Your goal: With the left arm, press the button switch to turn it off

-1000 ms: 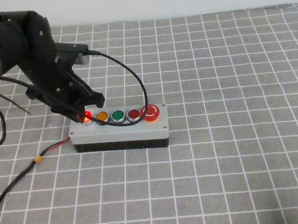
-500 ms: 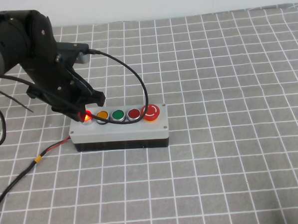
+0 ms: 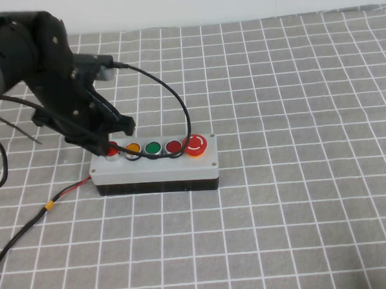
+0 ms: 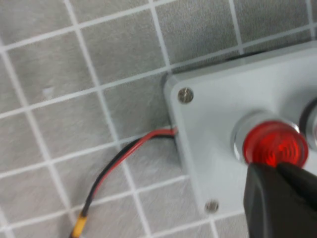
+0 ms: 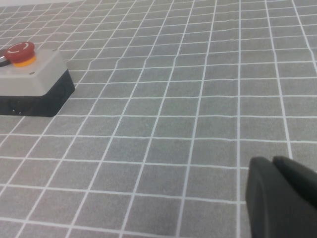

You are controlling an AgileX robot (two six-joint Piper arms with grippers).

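The button switch (image 3: 111,147) is a small red dome at the left end of a row of five on the grey box (image 3: 155,171) with a black base. It shows no bright glow. My left gripper (image 3: 106,149) is shut, and its tips rest on the near edge of the dome. In the left wrist view the closed tips (image 4: 277,171) overlap the edge of the red dome (image 4: 275,144) on the grey box (image 4: 208,124). My right gripper (image 5: 275,166) is shut and empty above the mat, away from the box; it is out of the high view.
Along the box stand an orange button (image 3: 132,149), a green one (image 3: 153,148), a dark red one (image 3: 173,146) and a large red mushroom button (image 3: 195,144). A red-black wire (image 3: 60,197) leaves the box's left end. The arm's black cable (image 3: 171,97) loops over the buttons.
The red dome glowed brightly in both earlier frames and now looks dim. The left gripper has stayed on the button, shifting only slightly.
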